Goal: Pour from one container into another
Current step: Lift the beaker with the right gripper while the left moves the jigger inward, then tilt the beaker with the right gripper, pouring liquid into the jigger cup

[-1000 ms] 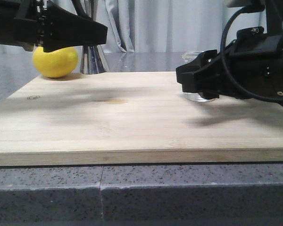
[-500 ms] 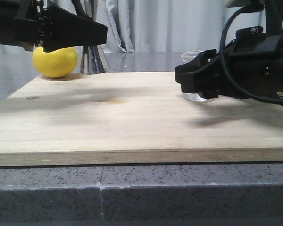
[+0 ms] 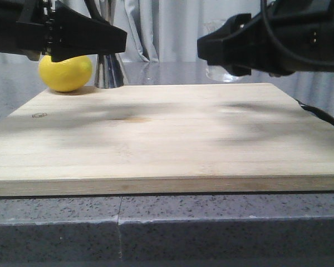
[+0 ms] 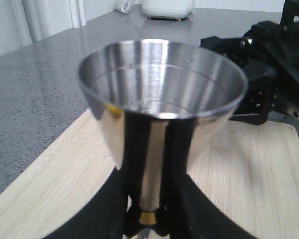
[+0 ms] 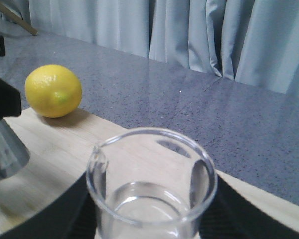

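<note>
Shiny steel jigger (image 4: pixel 162 104) stands upright, mouth up, clenched at its brass waist by the left end effector (image 4: pixel 148 219); clear beaker (image 5: pixel 150 186), upright above the board (image 3: pixel 156 133), grasped by the right end effector (image 3: pixel 225 47)

Yellow lemon (image 3: pixel 65 73), shiny steel jigger (image 4: pixel 162 102), clear beaker (image 5: pixel 150 185), pale wooden board (image 3: pixel 167 133).

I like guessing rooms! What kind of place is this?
Probably a kitchen or bar counter: a wooden cutting board on speckled stone, a lemon, and a steel jigger for measuring drinks.
</note>
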Robot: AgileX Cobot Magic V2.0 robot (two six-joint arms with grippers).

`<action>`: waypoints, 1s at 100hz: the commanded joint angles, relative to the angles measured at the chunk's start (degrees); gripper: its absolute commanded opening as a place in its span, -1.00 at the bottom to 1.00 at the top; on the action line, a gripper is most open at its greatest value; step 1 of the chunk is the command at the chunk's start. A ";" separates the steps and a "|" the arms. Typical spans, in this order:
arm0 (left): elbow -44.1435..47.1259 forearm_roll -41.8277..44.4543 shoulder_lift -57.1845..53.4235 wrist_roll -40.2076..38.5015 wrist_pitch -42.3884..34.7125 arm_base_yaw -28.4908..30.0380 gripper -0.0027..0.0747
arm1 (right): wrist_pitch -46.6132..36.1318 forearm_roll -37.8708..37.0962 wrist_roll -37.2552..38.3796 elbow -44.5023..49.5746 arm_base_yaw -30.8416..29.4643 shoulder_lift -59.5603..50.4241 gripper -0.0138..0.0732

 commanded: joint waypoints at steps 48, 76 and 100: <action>-1.60 -4.59 -2.13 -0.45 6.44 -3.72 -0.98 | 28.14 -14.05 -0.26 -24.00 0.06 -7.79 -0.26; -1.60 -4.59 -2.13 -0.45 3.79 -5.53 -0.98 | 35.26 -19.66 -0.26 -30.72 0.82 -7.79 -0.26; -1.60 -4.59 -2.13 -0.45 4.00 -5.53 -0.98 | 36.99 -26.09 -0.26 -31.74 5.09 -7.79 -0.26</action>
